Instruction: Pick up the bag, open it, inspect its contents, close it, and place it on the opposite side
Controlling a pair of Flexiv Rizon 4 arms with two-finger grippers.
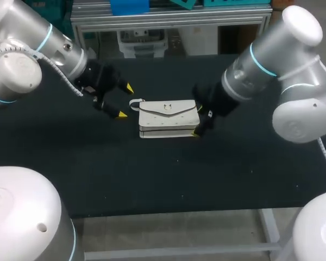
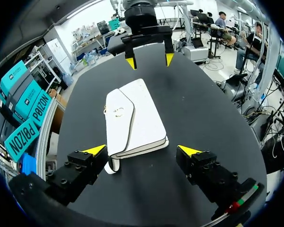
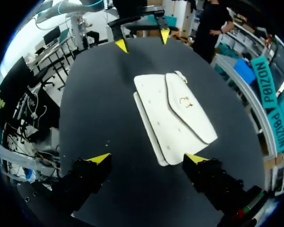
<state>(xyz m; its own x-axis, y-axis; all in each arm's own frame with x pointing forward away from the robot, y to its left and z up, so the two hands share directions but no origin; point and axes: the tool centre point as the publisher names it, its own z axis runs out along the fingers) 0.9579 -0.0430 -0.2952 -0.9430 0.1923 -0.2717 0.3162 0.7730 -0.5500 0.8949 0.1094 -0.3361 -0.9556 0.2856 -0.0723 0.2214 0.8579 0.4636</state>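
Progress: none of the task reads as done. Pick-up, opening, inspection, closing and the transfer across all look outstanding.

- Table point(image 1: 98, 179): matte black, flat top, cloth-like.
- Left arm point(image 1: 38, 49) and right arm point(image 1: 271, 60): smooth grey-white shells with a pale blue ring at the joints, and black wrists.
- Bag point(image 1: 168, 117): lies flat on the table between the two grippers, flap shut. It is white, slim and rectangular, and looks like smooth leather or imitation. Double-layered edges show along its side. It probably holds its shape when lifted, though the flap should hinge freely.
- Left gripper point(image 2: 143, 150): fingers spread wide, holding nothing. The bag's near end lies just ahead of and between the yellow tips, touching neither.
- Right gripper point(image 1: 202, 120): fingers also wide apart and empty. The bag's other end lies ahead of the tips and off to one side. One tip sits right at the bag's corner; I cannot tell whether it touches.
- Flap point(image 3: 189, 106): envelope cut, dark piped edge, coming to a shallow point.
- Strap loop point(image 2: 111, 165): small and white, hangs off the end nearest the left fingers, just beside one tip.
- Clasp point(image 2: 117, 112): tiny metal fitting at the flap's point. Faint stud dots show on the body below it.
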